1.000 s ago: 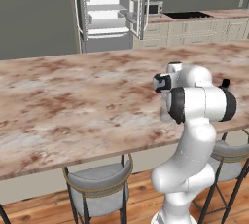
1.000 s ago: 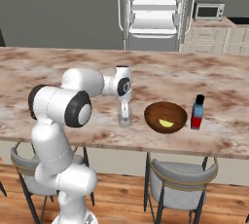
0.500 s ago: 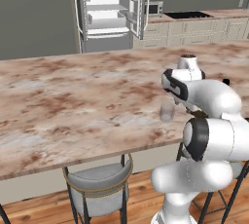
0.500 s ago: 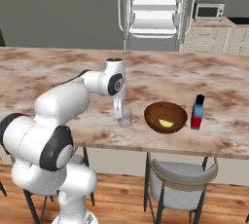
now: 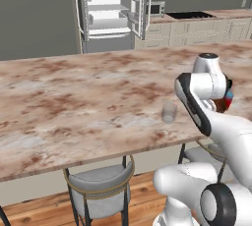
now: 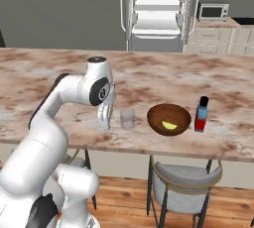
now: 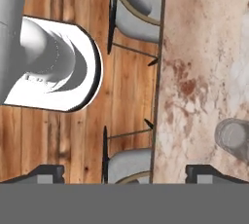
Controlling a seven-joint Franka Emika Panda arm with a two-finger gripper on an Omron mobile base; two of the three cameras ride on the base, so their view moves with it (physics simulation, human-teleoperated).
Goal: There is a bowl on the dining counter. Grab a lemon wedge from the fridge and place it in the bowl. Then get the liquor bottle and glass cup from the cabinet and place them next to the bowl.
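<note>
Since the glass cup (image 6: 127,118) stands upright on the dining counter (image 6: 49,68) just beside the bowl (image 6: 168,119), on the side away from the liquor bottle (image 6: 201,115), you are by my reading at the very end of the task: the lemon wedge (image 6: 169,125) lies in the bowl, the bottle stands close on the bowl's other side, and the cup is set down. The gripper (image 6: 104,117) hangs just beside the cup with its jaws spread wide and nothing between them; in the hand view the cup (image 7: 234,139) sits off to one side of the finger tips, clear of them. What the next move calls for, I judge, is only a clean lift up and away, kept off the cup so you do not tip it toward the bowl. Further out, the grey-seated stools (image 6: 183,182) stand under the counter's near edge, and they are no obstacle if you rise rather than drop. Across the room the fridge (image 6: 158,9) stands with its doors open, a microwave (image 6: 212,11) beside it on the wall counter.
</note>
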